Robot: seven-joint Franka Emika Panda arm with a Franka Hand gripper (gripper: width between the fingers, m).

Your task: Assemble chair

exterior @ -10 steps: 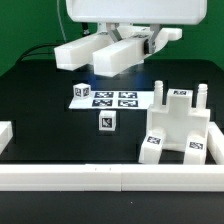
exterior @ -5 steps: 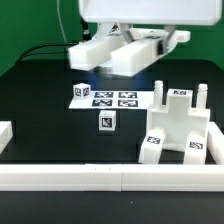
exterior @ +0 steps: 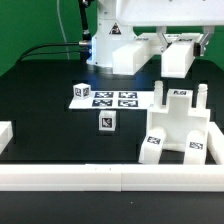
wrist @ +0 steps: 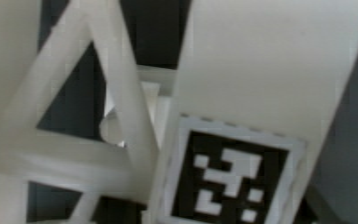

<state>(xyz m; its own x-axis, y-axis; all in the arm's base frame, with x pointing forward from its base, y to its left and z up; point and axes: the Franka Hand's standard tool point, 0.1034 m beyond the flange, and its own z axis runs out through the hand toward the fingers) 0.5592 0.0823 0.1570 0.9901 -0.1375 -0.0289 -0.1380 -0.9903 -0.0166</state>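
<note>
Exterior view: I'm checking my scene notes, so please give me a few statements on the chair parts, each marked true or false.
1. The small cube lies between the marker board and the border rail. True.
2. The chair assembly stands on the exterior view's left. False: it stands on the right.
3. A white part is up in the air, off the table. True.
4. The assembly's pegs lie flat. False: they stand upright.
</note>
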